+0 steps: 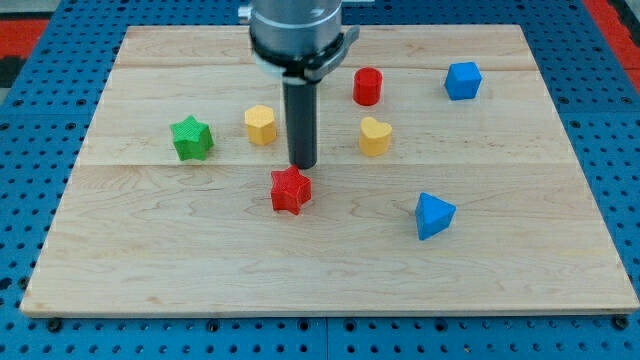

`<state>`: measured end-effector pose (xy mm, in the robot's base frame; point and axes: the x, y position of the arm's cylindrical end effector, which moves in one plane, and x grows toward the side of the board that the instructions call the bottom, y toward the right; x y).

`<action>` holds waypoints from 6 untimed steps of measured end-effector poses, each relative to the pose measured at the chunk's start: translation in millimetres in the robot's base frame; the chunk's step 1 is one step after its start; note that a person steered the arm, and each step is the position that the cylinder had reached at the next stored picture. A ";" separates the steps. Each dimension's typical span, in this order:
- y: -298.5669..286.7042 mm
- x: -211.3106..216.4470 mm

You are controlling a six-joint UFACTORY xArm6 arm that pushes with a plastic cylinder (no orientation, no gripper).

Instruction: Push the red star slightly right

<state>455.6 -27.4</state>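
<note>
The red star (pixel 291 190) lies on the wooden board (pixel 200 270), a little left of the middle. My tip (pixel 303 165) stands just above the star in the view, at its upper right edge, touching it or nearly so. The dark rod rises from there to the arm's head at the view's top.
A green star (pixel 191 138) lies at the left. A yellow hexagon block (pixel 260 125) is left of the rod and a yellow heart (pixel 375 136) right of it. A red cylinder (pixel 368 87), a blue cube (pixel 463 80) and a blue triangular block (pixel 433 215) lie to the right.
</note>
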 end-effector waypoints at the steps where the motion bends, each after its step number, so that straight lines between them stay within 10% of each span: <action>1: 36.1 31.2; 3: -56.0 102.3; 5: -0.5 49.9; 6: -5.5 102.4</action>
